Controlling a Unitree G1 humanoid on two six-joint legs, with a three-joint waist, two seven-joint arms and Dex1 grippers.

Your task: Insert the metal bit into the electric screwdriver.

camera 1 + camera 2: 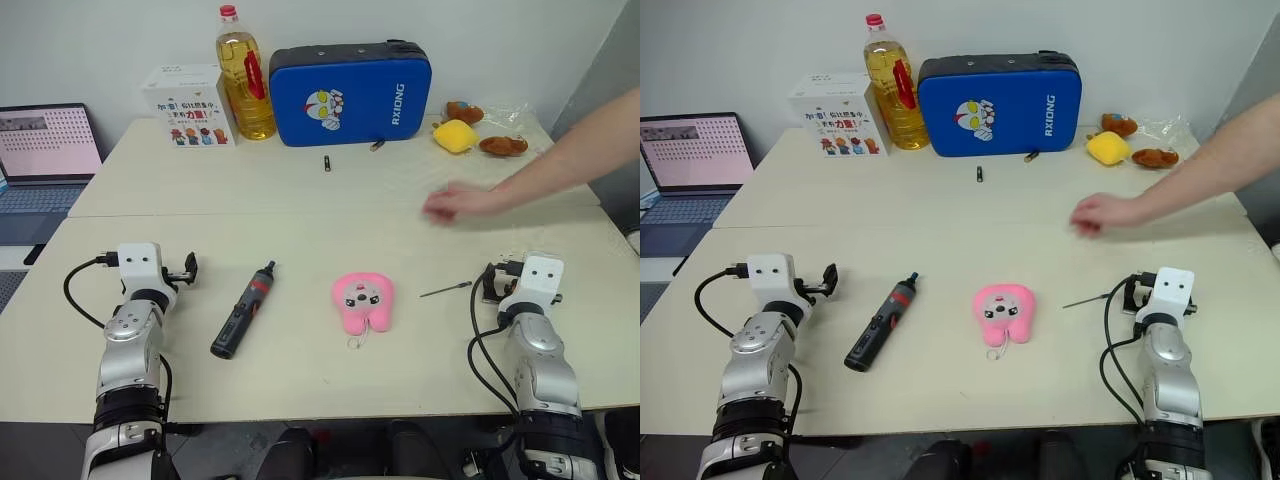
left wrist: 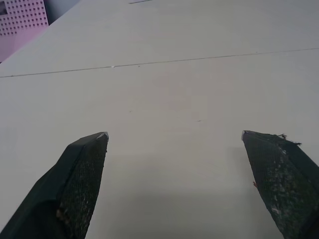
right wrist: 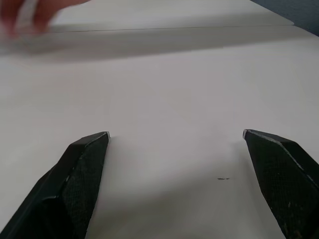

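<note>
Left end effector (image 2: 174,144) and right end effector (image 3: 176,142) both wide open, empty; metal bit (image 1: 446,290) and electric screwdriver (image 1: 243,309) lie apart on worktop (image 1: 300,235).

The toy (image 1: 362,302) sits in the middle of the table (image 1: 300,360). The electric screwdriver (image 1: 243,309) lies at its 9 o'clock, and the metal bit (image 1: 445,290) at its 3 o'clock. At 12 o'clock, far back, stands the case (image 1: 350,92), with the bottle (image 1: 244,75) and the box (image 1: 190,105) to its left. A person's hand (image 1: 460,203) is at 2 o'clock.
</note>
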